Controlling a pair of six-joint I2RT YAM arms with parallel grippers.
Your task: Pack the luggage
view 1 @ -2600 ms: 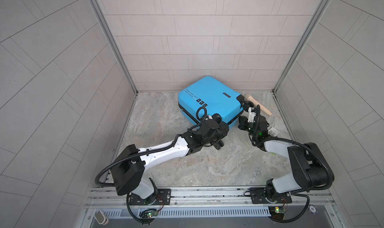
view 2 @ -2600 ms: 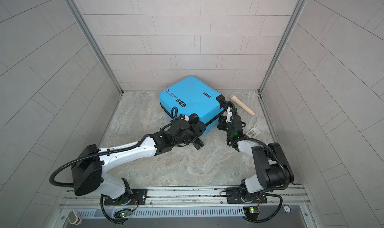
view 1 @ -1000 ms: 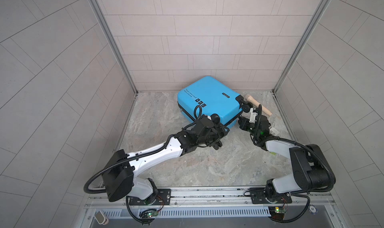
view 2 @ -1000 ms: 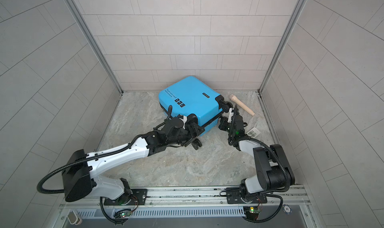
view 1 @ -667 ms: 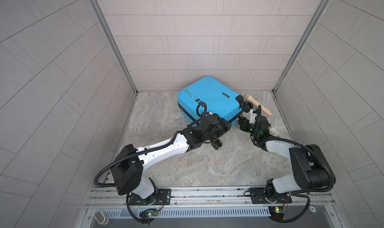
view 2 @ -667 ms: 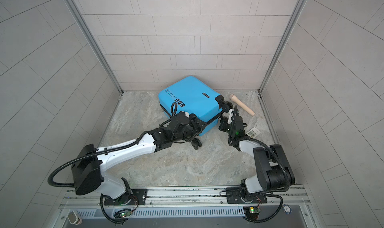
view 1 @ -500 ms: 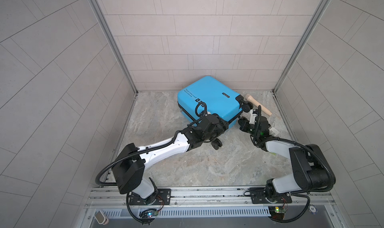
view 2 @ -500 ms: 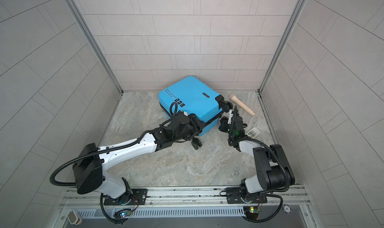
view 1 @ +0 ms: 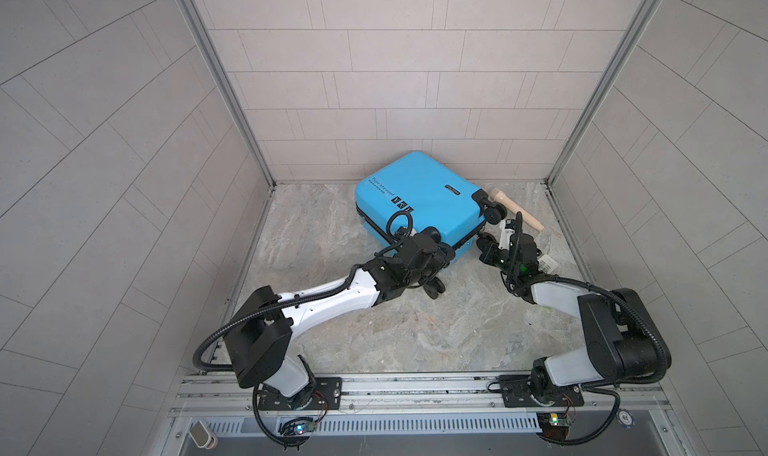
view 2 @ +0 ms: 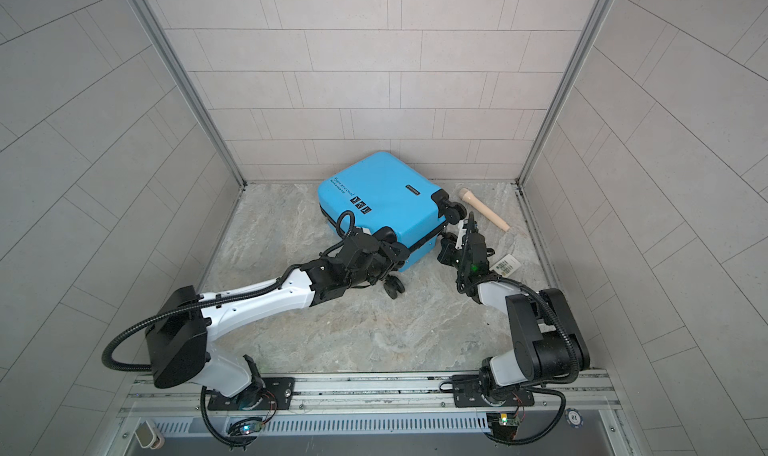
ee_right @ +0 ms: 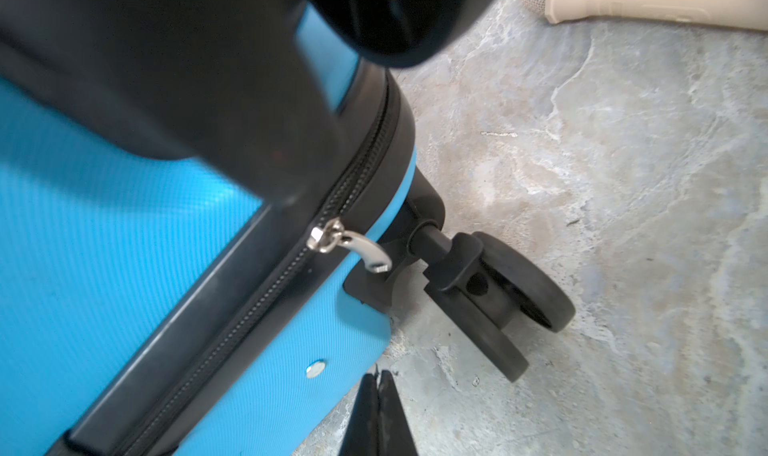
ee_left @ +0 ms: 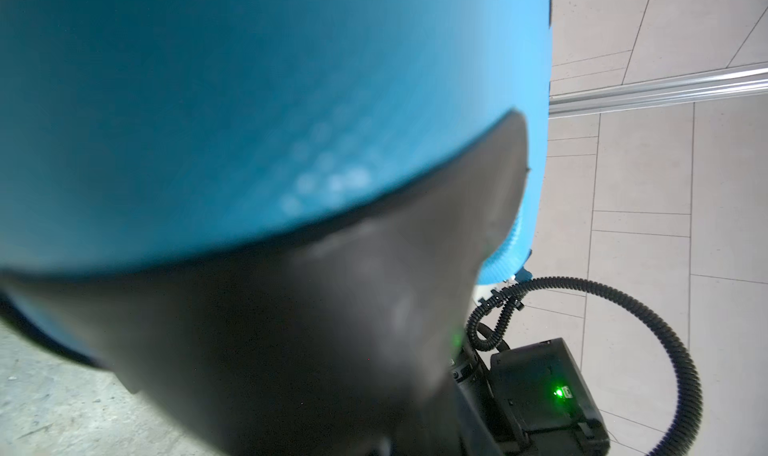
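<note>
Blue luggage [view 1: 419,196]: closed, lying flat on the marbled floor [view 1: 374,329] near the back wall
Left gripper [view 1: 442,253]: against the luggage's near corner; open or gripping, I cannot tell
Right gripper [ee_right: 377,377]: fingers pressed together, empty, just beside the zipper pull [ee_right: 345,244] and a wheel [ee_right: 519,283]
Beige rod [view 1: 517,215]: on the floor beside the luggage

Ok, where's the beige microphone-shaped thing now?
In both top views, the beige thing lies on the floor right of the luggage, beside a wheel.
</note>
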